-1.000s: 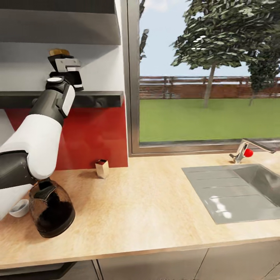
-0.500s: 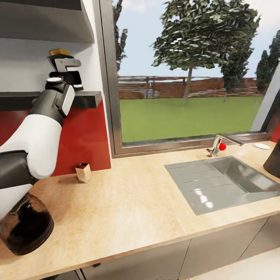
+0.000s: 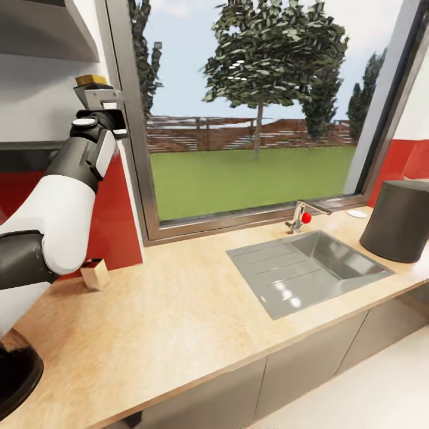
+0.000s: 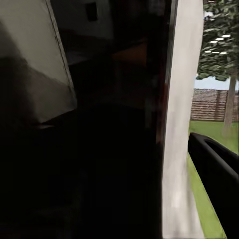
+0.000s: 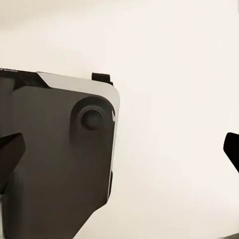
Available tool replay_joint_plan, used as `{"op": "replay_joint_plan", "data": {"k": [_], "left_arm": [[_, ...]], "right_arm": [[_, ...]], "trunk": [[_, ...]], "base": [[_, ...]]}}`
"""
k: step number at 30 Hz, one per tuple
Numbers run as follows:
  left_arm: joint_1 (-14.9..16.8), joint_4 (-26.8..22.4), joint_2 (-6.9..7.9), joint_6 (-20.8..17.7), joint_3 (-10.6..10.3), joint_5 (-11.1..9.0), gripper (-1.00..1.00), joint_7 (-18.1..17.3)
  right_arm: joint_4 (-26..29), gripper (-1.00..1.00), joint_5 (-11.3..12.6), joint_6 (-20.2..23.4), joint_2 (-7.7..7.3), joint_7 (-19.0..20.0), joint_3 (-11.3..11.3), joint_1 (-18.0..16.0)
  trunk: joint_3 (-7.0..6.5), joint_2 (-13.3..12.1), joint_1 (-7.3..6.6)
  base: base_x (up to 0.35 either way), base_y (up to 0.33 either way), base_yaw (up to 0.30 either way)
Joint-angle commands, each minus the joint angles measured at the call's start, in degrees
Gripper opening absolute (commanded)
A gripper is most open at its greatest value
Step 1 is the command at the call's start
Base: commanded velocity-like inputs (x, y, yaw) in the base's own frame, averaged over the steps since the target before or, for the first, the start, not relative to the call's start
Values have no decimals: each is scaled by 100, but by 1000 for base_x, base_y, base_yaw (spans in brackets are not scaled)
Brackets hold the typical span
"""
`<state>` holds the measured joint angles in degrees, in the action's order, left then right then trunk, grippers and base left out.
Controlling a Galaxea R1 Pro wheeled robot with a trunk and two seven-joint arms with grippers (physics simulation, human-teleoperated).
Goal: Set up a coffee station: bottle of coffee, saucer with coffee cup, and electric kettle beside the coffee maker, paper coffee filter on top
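The bottle of coffee shows its yellow-brown lid [image 3: 90, 79] above my raised left gripper [image 3: 98, 98], which is shut on it beside the window frame. Up close in the left wrist view the jar [image 4: 114, 149] is a dark mass with one finger [image 4: 219, 174] beside it. The kitchen shelf [image 3: 30, 156] lies at the far left, behind my arm. On the kitchen countertop [image 3: 179, 322] the dark grey coffee maker [image 3: 399, 220] stands at the far right, the white saucer [image 3: 357, 213] just left of it. The electric kettle [image 3: 15, 375] sits at the lower left corner. My right gripper [image 5: 119, 154] is open.
A steel sink [image 3: 304, 268] with a red-knobbed faucet [image 3: 301, 217] is set into the counter below the big window [image 3: 250, 119]. A small box [image 3: 95, 274] stands against the red backsplash. A higher shelf [image 3: 42, 30] hangs at the top left.
The whole view has swung to the right: shelf and kettle slid left, the coffee maker and saucer came in. My left arm keeps its pose with the bottle held.
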<state>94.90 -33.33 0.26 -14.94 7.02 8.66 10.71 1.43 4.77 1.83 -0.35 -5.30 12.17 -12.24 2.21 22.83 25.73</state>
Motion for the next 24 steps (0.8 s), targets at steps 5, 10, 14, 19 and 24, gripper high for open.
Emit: {"op": "replay_joint_plan", "data": {"k": [5, 10, 14, 19, 24], "left_arm": [[5, 29, -23, -57, 15, 1, -100, -8], [5, 28, -32, -62, 18, -4, -100, -8], [8, 27, -35, -62, 11, -11, -100, -1], [3, 29, -78, -60, 10, -12, -100, 1], [1, 32, -267, -60, -10, -4, -100, -4]], "right_arm": [[7, 100, 50, 19, 5, -15, 48, -5], [7, 100, 50, 19, 15, -15, 48, -4], [7, 100, 50, 19, 16, -15, 48, -4], [7, 100, 50, 20, 14, -15, 48, -6], [7, 100, 50, 21, 18, -19, 48, -4]], "trunk": [[15, 9, 5], [15, 9, 5], [15, 9, 5], [15, 9, 5], [15, 9, 5]], "base": [[0, 0, -300], [0, 0, -300], [0, 0, -300], [0, 0, -300], [0, 0, -300]]}}
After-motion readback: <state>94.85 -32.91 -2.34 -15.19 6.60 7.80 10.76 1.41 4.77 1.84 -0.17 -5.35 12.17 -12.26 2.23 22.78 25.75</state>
